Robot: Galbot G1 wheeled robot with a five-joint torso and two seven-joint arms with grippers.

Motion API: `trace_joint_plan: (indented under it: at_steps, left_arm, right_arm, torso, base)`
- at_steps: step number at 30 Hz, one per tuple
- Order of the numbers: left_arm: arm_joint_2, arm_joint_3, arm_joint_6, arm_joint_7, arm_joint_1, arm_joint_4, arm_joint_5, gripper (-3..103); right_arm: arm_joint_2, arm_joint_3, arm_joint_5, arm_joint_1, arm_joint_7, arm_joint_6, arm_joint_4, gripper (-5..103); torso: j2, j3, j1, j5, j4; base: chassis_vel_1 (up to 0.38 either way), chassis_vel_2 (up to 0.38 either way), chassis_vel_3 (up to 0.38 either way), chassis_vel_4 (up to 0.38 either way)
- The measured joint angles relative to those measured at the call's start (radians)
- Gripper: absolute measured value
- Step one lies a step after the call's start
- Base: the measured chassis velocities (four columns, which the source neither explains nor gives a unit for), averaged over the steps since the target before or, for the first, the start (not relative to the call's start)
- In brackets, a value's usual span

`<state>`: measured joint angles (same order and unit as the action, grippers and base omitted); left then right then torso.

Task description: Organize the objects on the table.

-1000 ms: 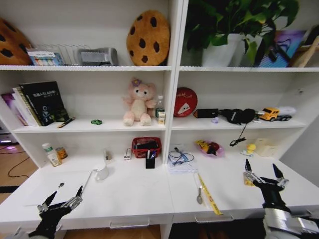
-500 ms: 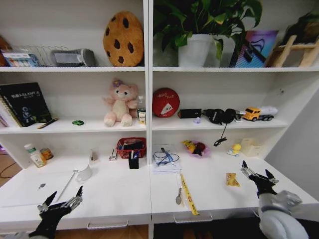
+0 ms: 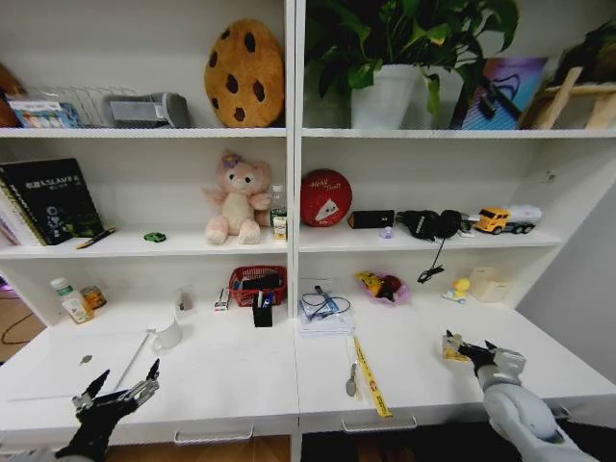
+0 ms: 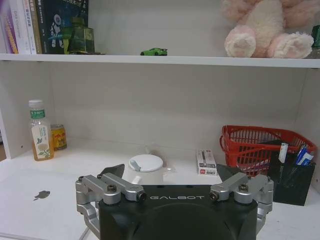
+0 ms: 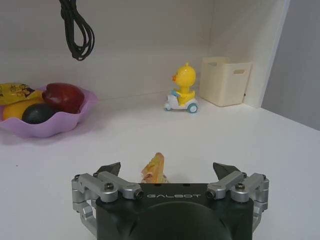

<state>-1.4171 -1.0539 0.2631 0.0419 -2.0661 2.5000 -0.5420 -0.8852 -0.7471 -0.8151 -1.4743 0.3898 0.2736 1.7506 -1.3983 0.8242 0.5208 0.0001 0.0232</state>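
The right gripper hovers low over the white worktop with its fingers spread wide, a small yellow packet lying between them, perhaps just touching. The left gripper waits, fingers released, above the silver laptop at the worktop's left end. The black pen cup stands beside the red basket.

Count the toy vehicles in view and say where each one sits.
3. A green toy car on the middle shelf left of the plush bunny; a yellow toy truck on the middle shelf, far right; a duck on a scooter on the desktop beside a cream bin.
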Motion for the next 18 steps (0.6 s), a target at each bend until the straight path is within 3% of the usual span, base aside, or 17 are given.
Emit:
trace_joint_plan:
  at_steps: [4,5,9,12,18]
  left_arm:
    - [0.0,0.0,0.0,0.0,0.0,0.0,0.0,100]
    - [0.0,0.0,0.0,0.0,0.0,0.0,0.0,100]
    - [0.0,0.0,0.0,0.0,0.0,0.0,0.0,100]
    - [0.0,0.0,0.0,0.0,0.0,0.0,0.0,100]
    - [0.0,0.0,0.0,0.0,0.0,0.0,0.0,100]
  right_arm:
    - [-0.002,0.009,-0.001,0.003,-0.017,0.0,-0.024,101]
    - [-0.003,0.015,0.0,0.009,-0.024,-0.004,-0.042,92]
    - [-0.004,0.038,0.009,0.047,-0.057,-0.028,-0.102,82]
    - [-0.001,0.065,0.022,0.078,-0.068,-0.043,-0.137,65]
    - [-0.002,0.084,0.033,0.087,-0.07,-0.052,-0.145,48]
  torso:
    - [0.0,0.0,0.0,-0.0003,0.0001]
    - [0.0,0.0,0.0,-0.0006,0.0001]
    - [0.0,0.0,0.0,-0.0003,0.0]
    - [0.0,0.0,0.0,-0.0001,-0.0001]
    - [0.0,0.0,0.0,-0.0002,0.0]
  base:
    - [0.0,0.0,0.0,0.0]
    - [0.0,0.0,0.0,0.0]
    - [0.0,0.0,0.0,0.0]
    - [0.0,0.0,0.0,0.0]
    - [0.0,0.0,0.0,0.0]
